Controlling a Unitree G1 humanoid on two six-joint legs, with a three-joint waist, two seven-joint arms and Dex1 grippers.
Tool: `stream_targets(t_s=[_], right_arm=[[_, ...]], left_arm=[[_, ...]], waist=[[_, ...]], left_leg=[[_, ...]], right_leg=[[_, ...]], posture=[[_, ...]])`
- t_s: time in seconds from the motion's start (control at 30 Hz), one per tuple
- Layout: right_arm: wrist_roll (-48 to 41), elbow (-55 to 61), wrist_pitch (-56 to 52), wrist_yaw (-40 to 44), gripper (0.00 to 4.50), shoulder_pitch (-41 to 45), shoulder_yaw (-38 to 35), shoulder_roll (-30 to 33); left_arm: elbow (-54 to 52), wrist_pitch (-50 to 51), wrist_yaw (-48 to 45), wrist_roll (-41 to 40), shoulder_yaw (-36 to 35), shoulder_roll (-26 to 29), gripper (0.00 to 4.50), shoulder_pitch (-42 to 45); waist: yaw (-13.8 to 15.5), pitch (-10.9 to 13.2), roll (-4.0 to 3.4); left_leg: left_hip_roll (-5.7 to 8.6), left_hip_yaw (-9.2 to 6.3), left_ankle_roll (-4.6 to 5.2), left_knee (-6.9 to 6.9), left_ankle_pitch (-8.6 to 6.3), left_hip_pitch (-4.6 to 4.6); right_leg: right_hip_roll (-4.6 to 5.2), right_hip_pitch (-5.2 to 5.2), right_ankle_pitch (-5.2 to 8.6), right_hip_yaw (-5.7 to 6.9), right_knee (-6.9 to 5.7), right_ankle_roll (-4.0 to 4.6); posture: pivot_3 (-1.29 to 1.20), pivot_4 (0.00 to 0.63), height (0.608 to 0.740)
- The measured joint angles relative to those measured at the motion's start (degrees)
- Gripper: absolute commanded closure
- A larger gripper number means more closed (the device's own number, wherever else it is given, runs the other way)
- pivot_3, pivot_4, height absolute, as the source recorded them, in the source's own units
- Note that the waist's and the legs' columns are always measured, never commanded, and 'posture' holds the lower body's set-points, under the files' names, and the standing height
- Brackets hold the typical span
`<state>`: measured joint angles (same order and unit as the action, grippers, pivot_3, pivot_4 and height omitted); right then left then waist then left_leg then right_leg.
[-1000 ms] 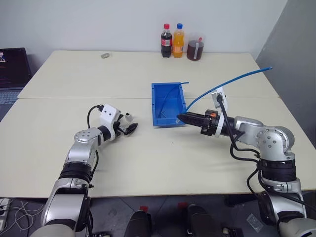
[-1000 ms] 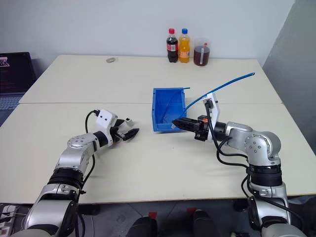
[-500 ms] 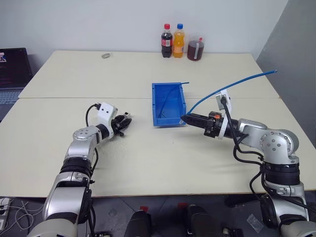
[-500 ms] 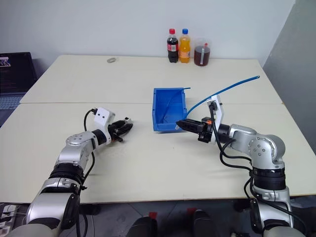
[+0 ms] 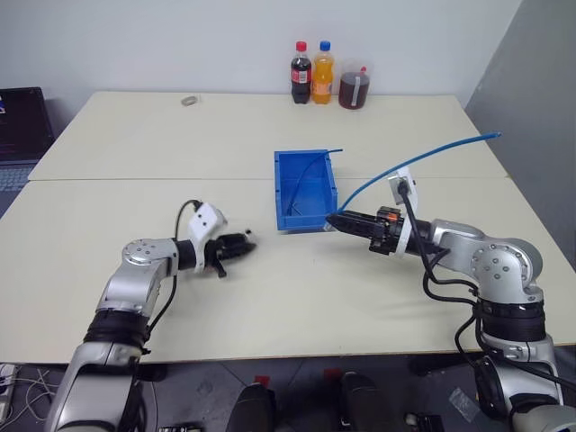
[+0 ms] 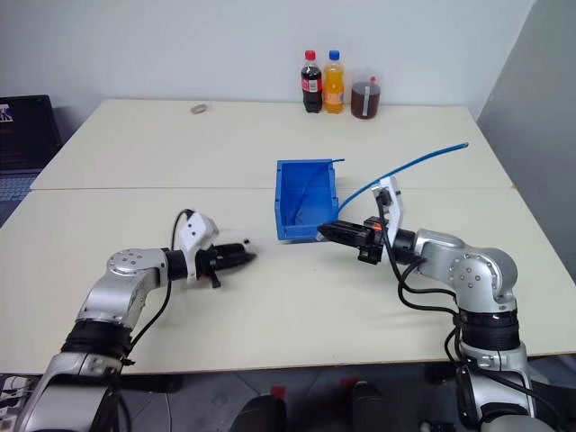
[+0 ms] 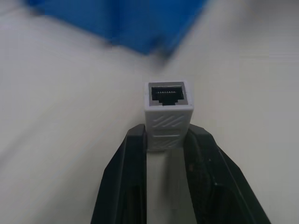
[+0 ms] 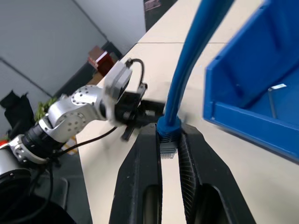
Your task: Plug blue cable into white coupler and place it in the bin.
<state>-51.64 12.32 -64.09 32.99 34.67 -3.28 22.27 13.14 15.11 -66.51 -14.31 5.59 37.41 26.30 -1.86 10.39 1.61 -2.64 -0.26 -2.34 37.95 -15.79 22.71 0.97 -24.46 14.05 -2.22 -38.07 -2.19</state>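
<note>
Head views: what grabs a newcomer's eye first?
The bright blue bin at the table's middle, open top, with a thin blue wire lying in it. Just right of it, the right gripper is shut on the blue cable, which arcs up and away over the table's right side. On the left, the left gripper pinches the tiny white coupler, socket facing up.

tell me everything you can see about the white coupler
The white coupler is a small boxy block of what looks like matte white plastic, with diagonal ribs moulded into one side. Its open end shows a dark socket with a row of fine contacts, and nothing is plugged in. The left end effector is shut on its rear half, so the socket end juts out past the black fingers. It is held above the table, its socket facing roughly upward.
</note>
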Motion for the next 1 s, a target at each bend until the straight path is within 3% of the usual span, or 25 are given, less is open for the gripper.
stream_targets(t_s=[0.17, 0.5, 1.0], right_arm=[[3.9, 2.2, 4.1, 2.2, 4.28, 0.5, 6.2, -0.1], [18.2, 2.6, 18.3, 10.1, 4.28, -3.2, 20.2, 2.9], [30.6, -11.6, 34.0, 15.9, 4.28, -3.2, 23.8, -0.2]], left_arm=[[-4.3, -1.4, -2.7, 1.1, 4.0, -1.0, 3.73, -0.5], [7.5, -13.4, -5.3, 5.5, 8.7, -7.0, 3.73, 3.2], [9.2, -16.5, -6.6, 6.1, 8.8, -8.6, 3.73, 3.5]], waist=[[0.2, 0.0, 0.00], [0.2, 0.0, 0.03], [0.2, 0.0, 0.02]], left_leg=[[0.03, -0.05, 0.00, 0.06, 0.00, -0.04], [0.04, -0.06, 0.01, 0.14, 0.00, -0.04], [0.04, -0.06, 0.01, 0.14, 0.00, -0.03]], right_leg=[[-0.01, 0.09, 0.00, 0.04, 0.03, -0.03], [-0.02, 0.12, -0.01, 0.05, 0.04, -0.03], [-0.02, 0.11, -0.01, 0.04, 0.04, -0.03]], posture=[[0.00, 0.150, 0.740], [0.00, 0.150, 0.740], [0.00, 0.150, 0.740]])
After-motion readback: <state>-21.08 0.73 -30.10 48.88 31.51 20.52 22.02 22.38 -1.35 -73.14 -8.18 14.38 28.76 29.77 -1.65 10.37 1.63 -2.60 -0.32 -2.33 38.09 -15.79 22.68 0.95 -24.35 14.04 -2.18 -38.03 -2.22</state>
